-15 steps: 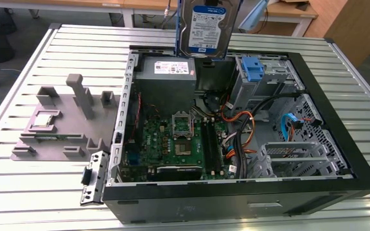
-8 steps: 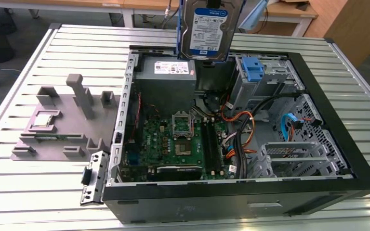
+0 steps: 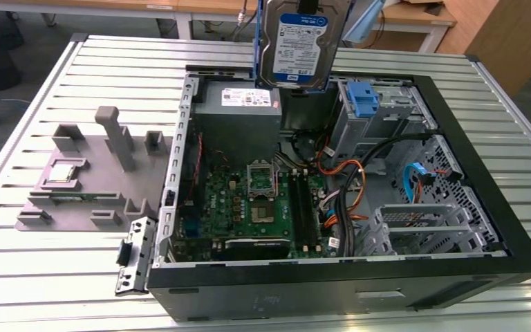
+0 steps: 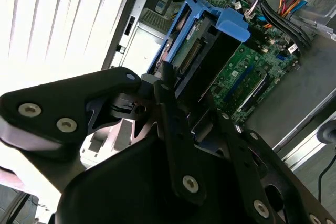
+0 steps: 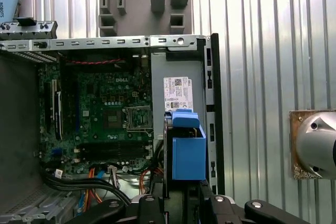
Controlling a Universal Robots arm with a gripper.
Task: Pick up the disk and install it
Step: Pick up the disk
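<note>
The disk [image 3: 301, 45] hangs upright above the back of the open computer case [image 3: 520, 246], label facing the exterior camera, blue rails along its sides. In the second wrist view my gripper [image 4: 188, 85] is shut on the disk [image 4: 202, 51], with black fingers [image 4: 176, 124] clamping its flat faces. The blue carrier end of the disk [image 5: 188, 153] rises from the gripper [image 5: 181, 199] in the first wrist view, over the power supply side of the case.
Inside the case lie the motherboard [image 3: 256, 207], a grey power supply [image 3: 238, 114], cable bundles and a drive bay with a blue latch [image 3: 362, 100]. A grey fixture [image 3: 90, 173] holding a small silver chip [image 3: 61, 173] stands on the slatted table at the exterior view's left.
</note>
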